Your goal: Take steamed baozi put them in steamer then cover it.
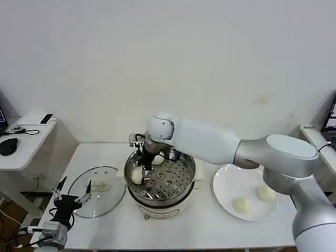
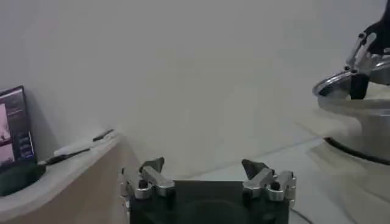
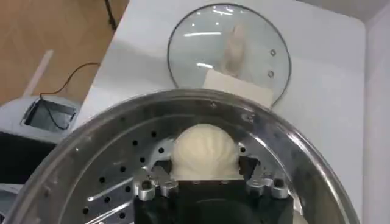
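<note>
The right gripper [image 1: 140, 176] reached into the steamer [image 1: 181, 190] and released a bun [image 3: 204, 151] at the tray's 9 o'clock side. A second bun [image 1: 158, 159] sat at about 11 o'clock inside. Two buns [image 1: 241, 205] lay on the plate [image 1: 226, 181] at the steamer's 3 o'clock. The lid [image 1: 101, 198] lay flat at 9 o'clock. The left gripper [image 1: 71, 199] hovered spread wide and empty beside the lid.

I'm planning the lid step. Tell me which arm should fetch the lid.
Left, probably. The left gripper hovers open right at the lid on the table, robot's left of the steamer. The right gripper is inside the steamer, releasing a baozi.
</note>
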Action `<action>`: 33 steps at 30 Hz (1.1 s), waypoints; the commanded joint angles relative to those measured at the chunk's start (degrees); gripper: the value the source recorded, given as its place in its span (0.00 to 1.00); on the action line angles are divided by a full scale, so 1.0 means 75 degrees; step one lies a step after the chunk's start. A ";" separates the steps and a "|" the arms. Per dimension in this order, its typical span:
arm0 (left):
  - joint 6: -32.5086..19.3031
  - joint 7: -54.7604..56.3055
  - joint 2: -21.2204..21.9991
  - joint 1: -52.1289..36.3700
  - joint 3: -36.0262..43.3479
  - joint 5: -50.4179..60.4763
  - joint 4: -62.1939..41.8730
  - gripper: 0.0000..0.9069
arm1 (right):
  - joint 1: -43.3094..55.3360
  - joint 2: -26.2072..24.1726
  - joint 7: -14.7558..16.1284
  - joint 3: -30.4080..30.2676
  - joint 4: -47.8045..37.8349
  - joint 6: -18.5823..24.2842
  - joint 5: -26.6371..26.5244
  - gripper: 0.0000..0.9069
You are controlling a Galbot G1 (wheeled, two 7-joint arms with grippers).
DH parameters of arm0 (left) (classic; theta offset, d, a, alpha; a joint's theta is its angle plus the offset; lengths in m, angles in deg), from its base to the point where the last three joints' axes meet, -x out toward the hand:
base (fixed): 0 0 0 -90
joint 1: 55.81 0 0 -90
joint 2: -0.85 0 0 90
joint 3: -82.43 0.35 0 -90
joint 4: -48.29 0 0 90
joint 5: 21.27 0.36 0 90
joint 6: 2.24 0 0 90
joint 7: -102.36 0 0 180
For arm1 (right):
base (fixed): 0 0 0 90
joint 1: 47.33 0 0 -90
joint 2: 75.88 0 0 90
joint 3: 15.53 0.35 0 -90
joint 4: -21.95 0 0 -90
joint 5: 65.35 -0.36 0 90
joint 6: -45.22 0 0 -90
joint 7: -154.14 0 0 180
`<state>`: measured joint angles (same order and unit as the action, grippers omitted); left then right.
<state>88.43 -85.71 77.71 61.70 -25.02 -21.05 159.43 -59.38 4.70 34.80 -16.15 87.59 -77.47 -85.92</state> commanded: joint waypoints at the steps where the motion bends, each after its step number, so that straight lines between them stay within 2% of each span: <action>1: -0.0003 0.0002 -0.0011 0.0012 -0.0009 0.0003 0.0006 1.00 | -0.0007 0.0029 -0.0037 -0.0008 -0.0019 0.0006 0.0015 1.00; 6: 0.0000 -0.0002 -0.0010 0.0022 -0.0029 -0.0005 0.0030 1.00 | 0.0129 -0.0315 0.0038 0.0043 0.0262 0.0006 -0.0032 1.00; 10: 0.0002 -0.0012 -0.0011 0.0033 -0.0027 -0.0003 0.0046 1.00 | 0.0460 -0.0909 0.0643 0.0204 0.0704 0.0194 0.0114 1.00; 15: 0.0008 -0.0023 -0.0027 0.0020 0.0000 0.0002 0.0049 1.00 | 0.0815 -0.1584 0.0959 0.0303 0.1095 0.0294 0.0147 1.00; 26: 0.0024 -0.0055 -0.0126 0.0065 -0.0002 0.0001 0.0086 1.00 | 0.1551 -0.3683 0.1456 0.0534 0.1888 0.0626 0.0463 1.00; 33: 0.0024 -0.0076 -0.0217 0.0115 0.0020 0.0032 0.0016 1.00 | 0.1865 -0.4810 0.1698 0.0073 0.2500 0.0781 0.0792 1.00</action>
<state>88.60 -86.24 76.17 62.59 -24.90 -20.88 159.65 -48.59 -19.80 45.19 -13.79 101.19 -72.72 -82.10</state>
